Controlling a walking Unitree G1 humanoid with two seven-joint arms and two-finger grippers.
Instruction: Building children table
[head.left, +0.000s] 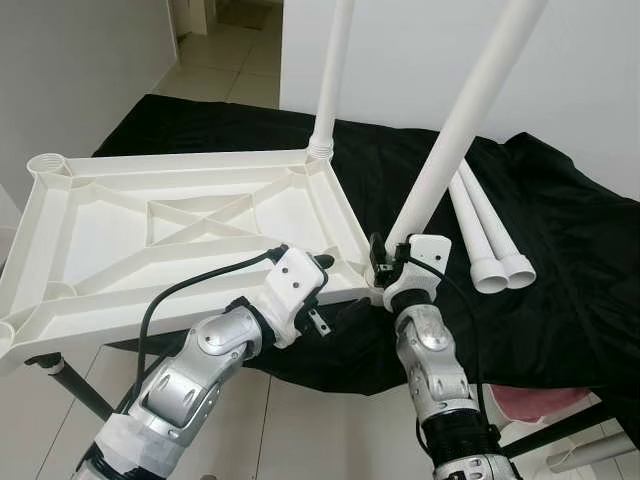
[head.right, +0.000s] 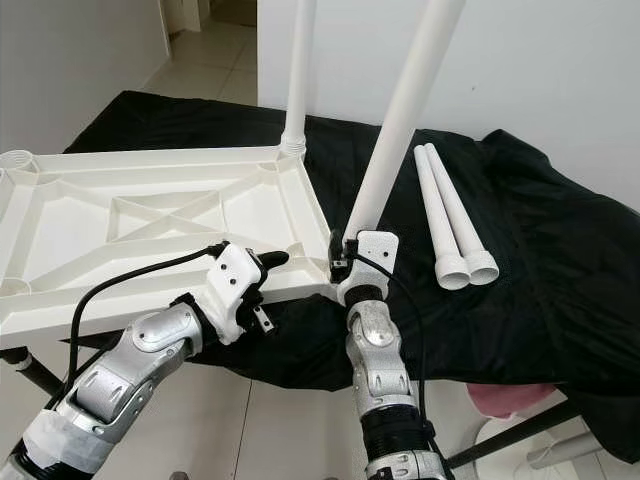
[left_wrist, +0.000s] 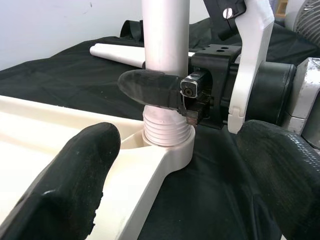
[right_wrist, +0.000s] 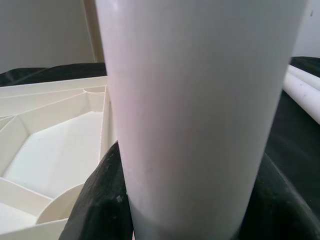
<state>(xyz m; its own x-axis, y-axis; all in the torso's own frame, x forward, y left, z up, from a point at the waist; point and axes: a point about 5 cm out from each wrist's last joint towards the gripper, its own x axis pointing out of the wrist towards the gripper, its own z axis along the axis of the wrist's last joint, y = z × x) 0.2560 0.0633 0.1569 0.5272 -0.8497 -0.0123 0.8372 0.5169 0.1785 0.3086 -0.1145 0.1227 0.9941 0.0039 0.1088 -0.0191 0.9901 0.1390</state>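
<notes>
Tabletop (head.left: 110, 225) lies underside-up, left of centre, sockets exposed; my right gripper (head.left: 385, 262) pinches the leg (head.left: 450, 140) threading in, left gripper (head.left: 320, 268) spread, bracing.

Tabletop (head.left: 190, 215) and legs (head.left: 460, 110) are seen as smooth white plastic, slightly glossy. The cloth (head.left: 560, 260) is matt black fabric, wrinkled. The right gripper's (left_wrist: 172, 95) fingers are matt black, arms brushed silver metal.

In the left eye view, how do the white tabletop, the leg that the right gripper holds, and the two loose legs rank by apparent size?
1. White tabletop, clearly largest.
2. Leg in the right gripper: looks longer, but it is nearer the camera and cut off.
3. Two loose legs on the black cloth: alike, so unranked.
</notes>
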